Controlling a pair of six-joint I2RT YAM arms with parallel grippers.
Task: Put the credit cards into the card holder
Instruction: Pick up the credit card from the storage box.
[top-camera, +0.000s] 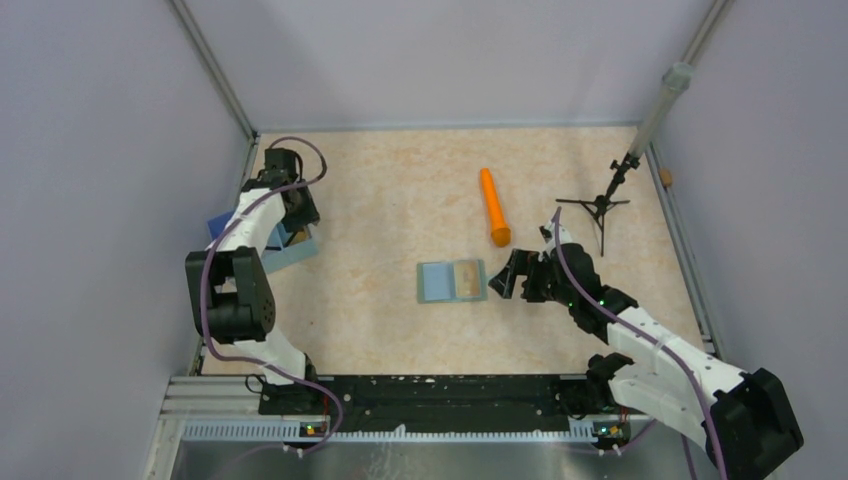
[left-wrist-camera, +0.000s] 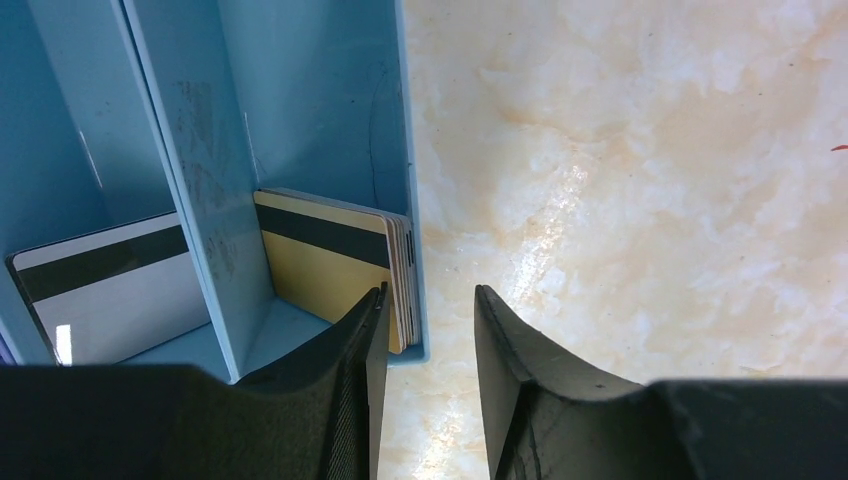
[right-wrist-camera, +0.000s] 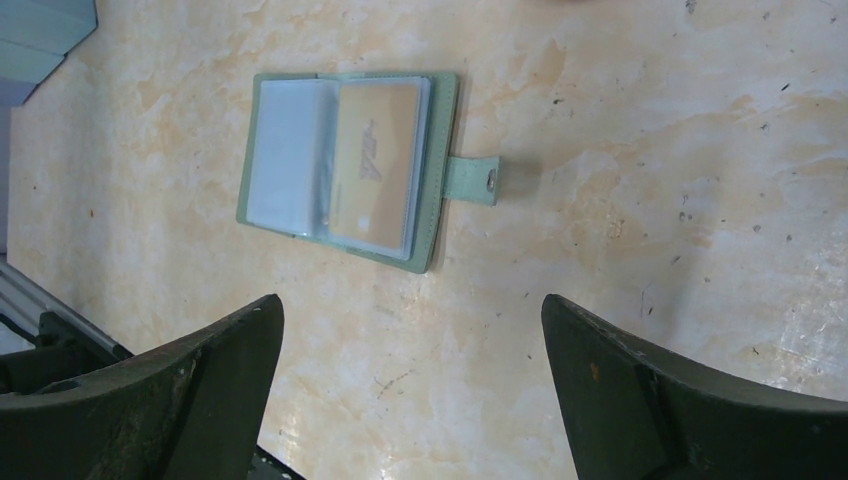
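Left jaws part-open, unclamped, straddling the credit cards stack and blue tray wall; right jaws spread wide, holding nothing, over table near card holder lying open with one card inside

The card holder lies open, one gold card inside; other credit cards stand stacked in tray.

The credit cards are gold-tan with a dark stripe; the white card carries a black one. The tray is pale blue. The card holder — grey-green edged, pale inside — shows a gold card. The desk is cream, marbled orange.
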